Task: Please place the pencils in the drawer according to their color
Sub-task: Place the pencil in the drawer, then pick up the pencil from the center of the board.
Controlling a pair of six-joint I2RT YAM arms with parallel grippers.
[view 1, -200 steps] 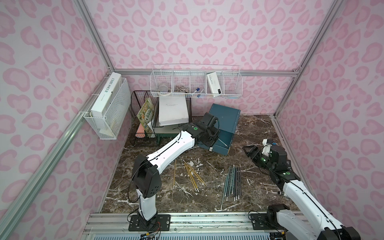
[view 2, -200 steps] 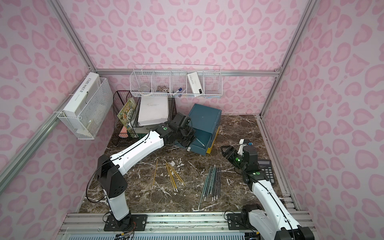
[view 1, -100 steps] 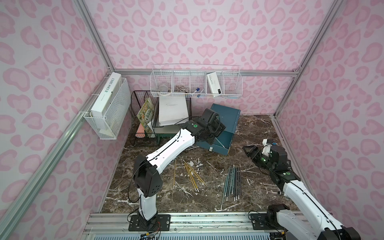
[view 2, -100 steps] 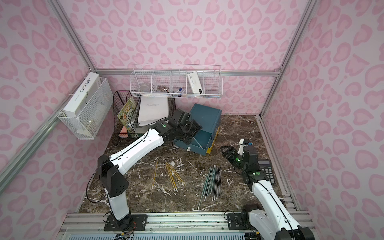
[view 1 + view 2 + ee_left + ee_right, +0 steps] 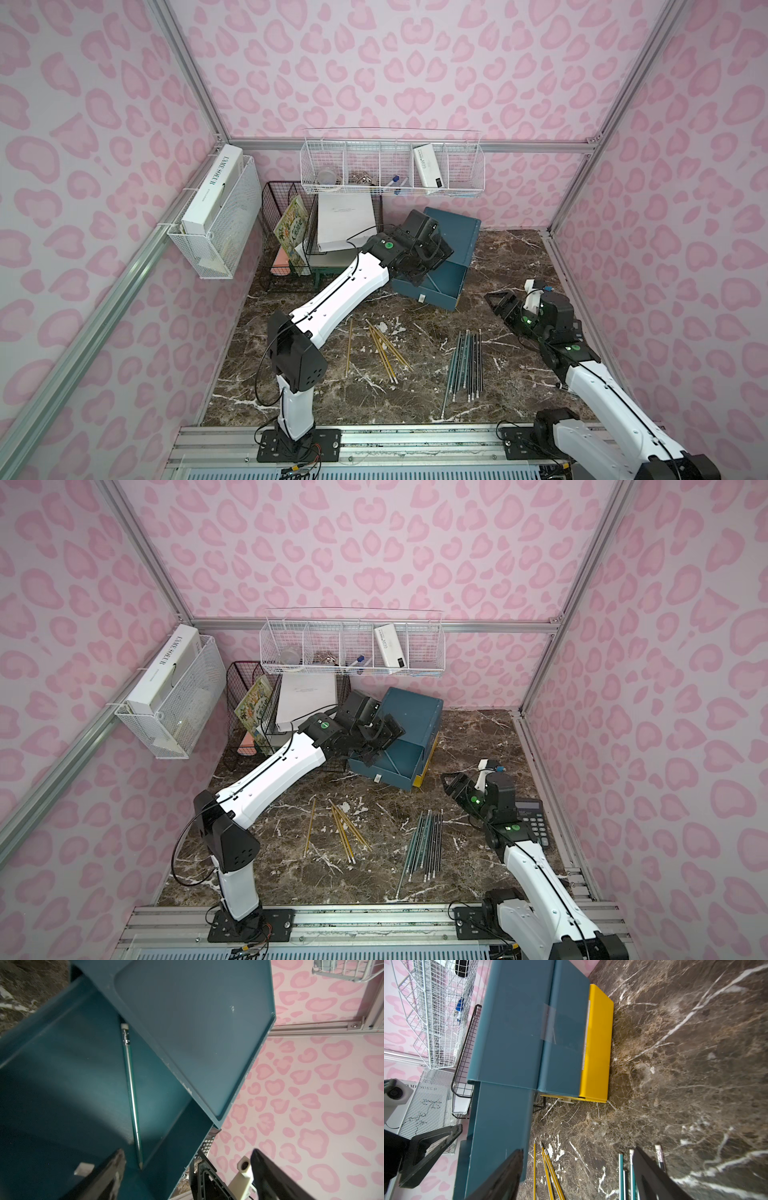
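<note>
Both top views are bright and evenly lit, while the drawer (image 5: 72, 1084) interior looks dim and soft.

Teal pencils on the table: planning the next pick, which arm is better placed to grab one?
Likely right: the right claw hangs open near the teal pencils; the left claw is away over the open drawer.

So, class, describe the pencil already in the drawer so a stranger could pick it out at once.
Find the dark-teal cabinet at the back of the marble table and its one pulled-out drawer. A single teal pencil with a white eraser lies inside. Every other visible pencil lies loose on the table.
</note>
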